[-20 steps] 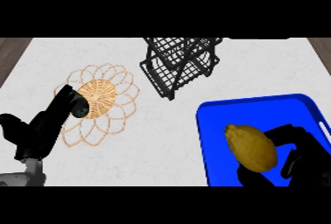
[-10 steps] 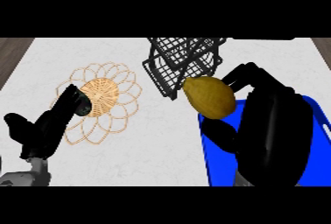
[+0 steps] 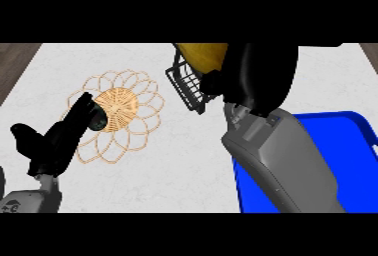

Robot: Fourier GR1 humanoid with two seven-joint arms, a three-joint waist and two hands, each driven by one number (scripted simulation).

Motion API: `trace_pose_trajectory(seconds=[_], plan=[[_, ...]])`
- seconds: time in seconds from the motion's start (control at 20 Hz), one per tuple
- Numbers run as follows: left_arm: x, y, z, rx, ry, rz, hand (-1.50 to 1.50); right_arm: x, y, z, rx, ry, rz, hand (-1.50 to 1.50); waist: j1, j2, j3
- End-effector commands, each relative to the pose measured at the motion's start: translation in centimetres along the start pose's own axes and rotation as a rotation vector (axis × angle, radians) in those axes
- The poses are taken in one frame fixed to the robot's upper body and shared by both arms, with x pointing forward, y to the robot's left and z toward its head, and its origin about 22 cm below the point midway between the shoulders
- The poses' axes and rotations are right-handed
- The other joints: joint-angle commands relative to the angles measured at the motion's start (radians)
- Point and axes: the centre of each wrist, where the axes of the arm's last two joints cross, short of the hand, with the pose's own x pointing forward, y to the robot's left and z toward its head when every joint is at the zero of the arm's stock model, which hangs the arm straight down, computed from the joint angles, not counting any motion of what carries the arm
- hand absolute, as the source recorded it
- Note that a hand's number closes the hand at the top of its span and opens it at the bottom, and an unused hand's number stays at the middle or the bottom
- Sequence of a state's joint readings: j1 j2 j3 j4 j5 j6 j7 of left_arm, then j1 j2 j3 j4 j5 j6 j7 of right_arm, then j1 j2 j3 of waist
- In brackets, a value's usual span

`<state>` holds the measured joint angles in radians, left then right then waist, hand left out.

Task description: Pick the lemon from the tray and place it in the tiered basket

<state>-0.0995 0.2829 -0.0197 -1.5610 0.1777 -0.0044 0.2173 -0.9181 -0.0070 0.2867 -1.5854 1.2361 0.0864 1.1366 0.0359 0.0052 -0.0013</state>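
Since a second ago the right hand (image 3: 258,70), curled round the lemon (image 3: 201,55), has carried it off the tray (image 3: 354,131) to the tiered basket (image 3: 189,90) at top centre (release remains); left hand (image 3: 63,136) rests open, lower left

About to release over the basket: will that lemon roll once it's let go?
Probably. The lemon looks smooth and rounded, so it could roll on the black wire basket. Its walls may stop it. The right hand holds it at the basket's far side.

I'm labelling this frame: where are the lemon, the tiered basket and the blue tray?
lemon (image 3: 201,54), head view, on its yellow skin.
tiered basket (image 3: 186,86), head view, on its black wire wall.
blue tray (image 3: 359,146), head view, on its bare floor near the right rim.
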Motion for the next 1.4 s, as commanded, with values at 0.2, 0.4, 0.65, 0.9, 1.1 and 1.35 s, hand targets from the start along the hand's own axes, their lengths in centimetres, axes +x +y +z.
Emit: trace_pose_trajectory(seconds=[0.2, 0.4, 0.65, 0.9, 1.1, 1.35], plan=[[-0.3, -0.6, 0.8, -0.008, -0.004, -0.011, 0.0, 2.5, 3.4, -3.6, 0.06, 0.22, -0.005, 1.5, 0.011, 0.0, 0.0], [0.8, 0.2, 0.1, 0.005, -0.011, 0.008, 0.0, 1.7, 5.3, -5.3, 0.056, 0.229, -0.022, 1.5, 0.0, 0.001, 0.001], [-1.3, 0.0, 0.4, 0.004, 0.005, 0.006, 0.0, 1.7, 7.7, -5.7, 0.08, 0.216, 0.017, 1.5, -0.004, 0.001, 0.0], [-0.6, 0.9, -0.1, -0.002, 0.001, -0.008, 0.0, 0.8, 10.1, -5.8, 0.03, 0.234, 0.031, 1.5, -0.004, 0.002, 0.0], [-0.8, 0.4, -0.3, -0.004, -0.019, 0.016, 0.0, 0.7, 10.7, -7.8, 0.007, 0.222, 0.059, 1.5, 0.001, 0.007, 0.0], [0.6, -0.9, 0.0, 0.008, -0.006, 0.012, 0.0, 1.0, 9.9, -8.6, -0.147, 0.206, -0.095, 1.5, 0.006, 0.007, 0.001]])
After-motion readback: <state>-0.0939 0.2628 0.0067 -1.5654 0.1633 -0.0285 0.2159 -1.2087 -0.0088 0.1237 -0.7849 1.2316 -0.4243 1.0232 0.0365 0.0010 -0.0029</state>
